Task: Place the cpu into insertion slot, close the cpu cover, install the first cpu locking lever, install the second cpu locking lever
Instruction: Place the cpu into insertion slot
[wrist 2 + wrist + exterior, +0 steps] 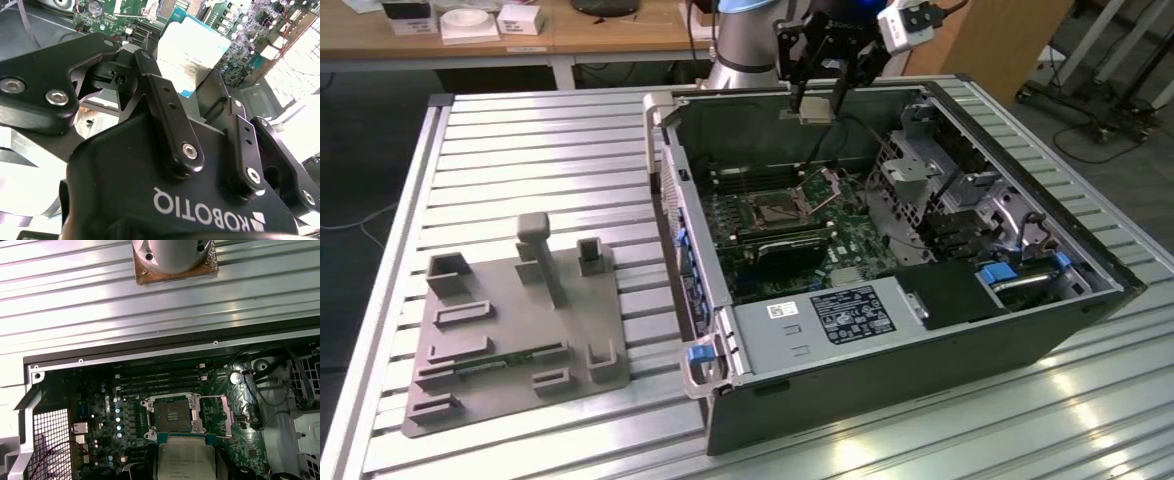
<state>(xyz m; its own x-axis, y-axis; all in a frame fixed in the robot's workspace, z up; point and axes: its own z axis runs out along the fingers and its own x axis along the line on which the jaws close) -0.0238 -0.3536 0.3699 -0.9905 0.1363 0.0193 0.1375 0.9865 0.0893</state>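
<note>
In the exterior view my gripper (815,106) hangs over the far wall of the open computer case (881,400), shut on the cpu (817,113), a small flat pale square. The second wrist view has the cpu (192,50) pinched between the black fingers (170,120). The cpu (186,460) sits just short of the insertion slot (172,415), a black-rimmed square with a faintly golden centre that lies bare. The cpu cover (215,415) is swung open beside the slot. Seen from outside, the insertion slot (771,212) lies on the board below the gripper, with the cpu cover (827,185) tilted up.
Long memory slots (160,382) run along one side of the socket. A grey label-bearing box (854,312) fills the case's near end, and a metal drive cage (947,180) stands at the exterior view's right. A grey fixture plate (520,320) rests on the slatted table (534,150).
</note>
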